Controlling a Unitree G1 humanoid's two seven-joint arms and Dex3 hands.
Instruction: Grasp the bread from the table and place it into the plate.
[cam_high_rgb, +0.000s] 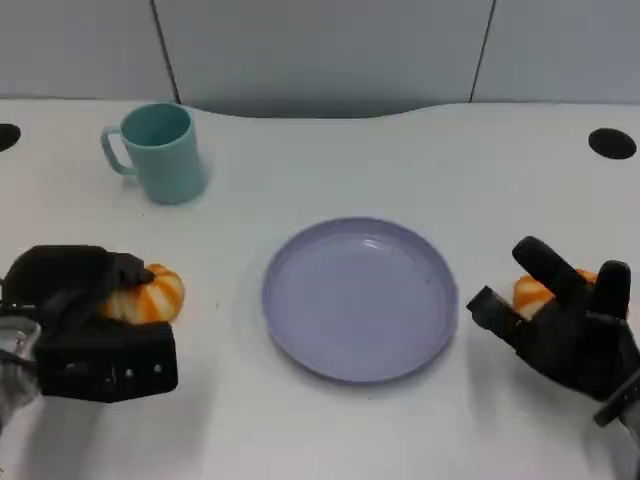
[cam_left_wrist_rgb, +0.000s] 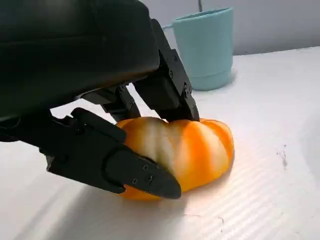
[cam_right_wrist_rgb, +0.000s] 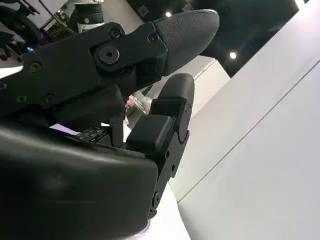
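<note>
Bare tabletop (cam_high_rgb: 330, 170) lies between the left hand (cam_high_rgb: 85, 320) and the plate (cam_high_rgb: 360, 298), so the way across is open; the plate's dish holds nothing; the teal mug (cam_high_rgb: 158, 152) stands well back, clear of that line; the right hand (cam_high_rgb: 570, 322) hovers to the right of the plate, fingers apart, with a second orange bread (cam_high_rgb: 535, 292) behind it.

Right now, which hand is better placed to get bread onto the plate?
Left. The left hand already has fingers around a bread roll beside the plate; the right hand is spread.
</note>
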